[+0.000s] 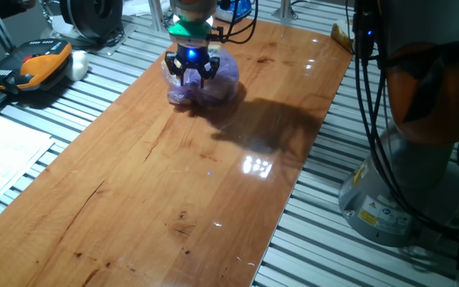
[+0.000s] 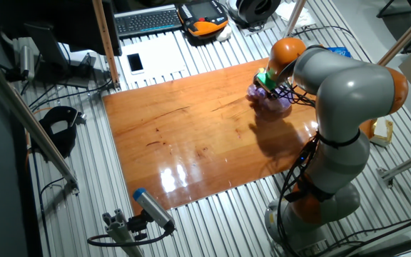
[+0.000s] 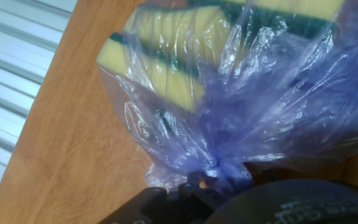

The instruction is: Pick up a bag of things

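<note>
The bag of things (image 1: pixel 205 84) sits on the wooden counter (image 1: pixel 174 183) near its far end, a crinkly purple sack with yellow-and-green sponges (image 3: pixel 160 68) showing through the plastic. The gripper (image 1: pixel 191 76) hangs right over it, its dark fingers (image 1: pixel 180 73) pointing down around the top of the bag. In the hand view the gathered knot (image 3: pixel 219 168) of the bag lies right at the fingers' tips, but whether they are pinching it or are only spread around it I cannot tell. The step in hand looks like the grasp itself. The next move calls for a firm pinch on the knot, then a straight lift clear of the counter.
</note>
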Robot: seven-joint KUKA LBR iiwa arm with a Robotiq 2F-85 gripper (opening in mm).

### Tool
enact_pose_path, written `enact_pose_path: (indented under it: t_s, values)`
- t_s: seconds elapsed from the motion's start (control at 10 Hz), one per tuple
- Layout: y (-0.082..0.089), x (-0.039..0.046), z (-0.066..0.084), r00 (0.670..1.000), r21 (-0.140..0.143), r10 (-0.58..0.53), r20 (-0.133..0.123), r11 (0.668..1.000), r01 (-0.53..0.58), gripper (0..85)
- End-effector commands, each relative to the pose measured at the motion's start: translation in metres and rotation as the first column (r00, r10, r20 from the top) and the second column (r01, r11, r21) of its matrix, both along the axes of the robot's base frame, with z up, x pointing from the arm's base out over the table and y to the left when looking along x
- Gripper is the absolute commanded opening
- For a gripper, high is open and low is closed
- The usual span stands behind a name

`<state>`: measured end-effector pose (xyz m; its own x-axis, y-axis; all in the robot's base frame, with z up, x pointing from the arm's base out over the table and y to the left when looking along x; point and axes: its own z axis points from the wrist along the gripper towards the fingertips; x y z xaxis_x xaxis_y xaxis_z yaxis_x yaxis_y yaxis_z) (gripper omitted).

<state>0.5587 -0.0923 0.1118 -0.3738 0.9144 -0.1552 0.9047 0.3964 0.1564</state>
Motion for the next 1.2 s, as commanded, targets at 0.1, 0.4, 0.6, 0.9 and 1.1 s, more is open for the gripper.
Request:
enact_pose_path:
  t_s: [0.1, 0.4, 0.6, 0.9, 1.1]
  values:
    - [-0.002, 0.0003, 0.001, 1.0, -0.002, 0.001, 0.0, 1.0, -0.001, 51.0]
    - [-0.004, 0.0011, 0.0, 1.0, -0.005, 0.003, 0.0, 1.0, -0.003, 51.0]
    - [-0.006, 0.003, -0.003, 1.0, -0.006, 0.006, 0.0, 1.0, -0.006, 51.0]
    - [-0.006, 0.0042, -0.009, 1.0, -0.006, 0.007, -0.004, 1.0, -0.007, 51.0]
    - [-0.006, 0.0043, -0.01, 1.0, -0.01, 0.011, -0.025, 1.0, -0.011, 51.0]
